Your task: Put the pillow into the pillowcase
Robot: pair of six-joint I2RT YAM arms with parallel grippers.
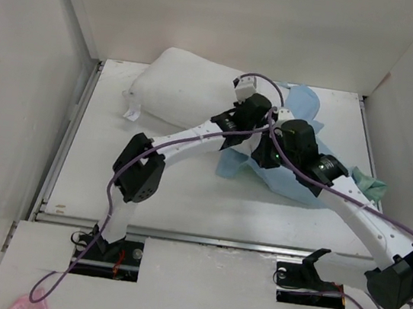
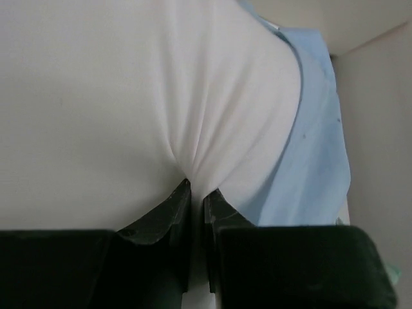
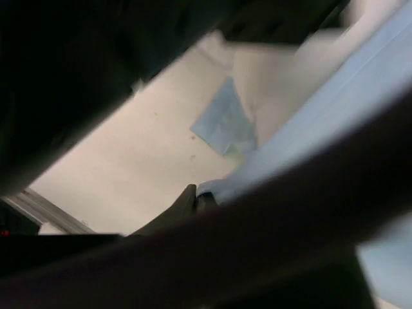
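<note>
The white pillow [image 1: 181, 89] lies at the back of the table, its right end meeting the light blue pillowcase [image 1: 295, 184]. My left gripper [image 1: 250, 103] reaches over it and is shut on a pinch of the pillow [image 2: 161, 96], whose fabric puckers into the closed jaws of the left gripper [image 2: 197, 192]. The pillowcase [image 2: 315, 174] shows blue beside it. My right gripper [image 1: 275, 145] hovers over the pillowcase and is shut on a blue edge of the pillowcase [image 3: 302, 138] at the tips of the right gripper [image 3: 197, 193].
White walls enclose the table on the left, back and right. A mint-green corner of cloth [image 1: 365, 183] pokes out at the right. A metal rail [image 1: 202, 238] marks the table's near edge. The two arms meet closely over the middle.
</note>
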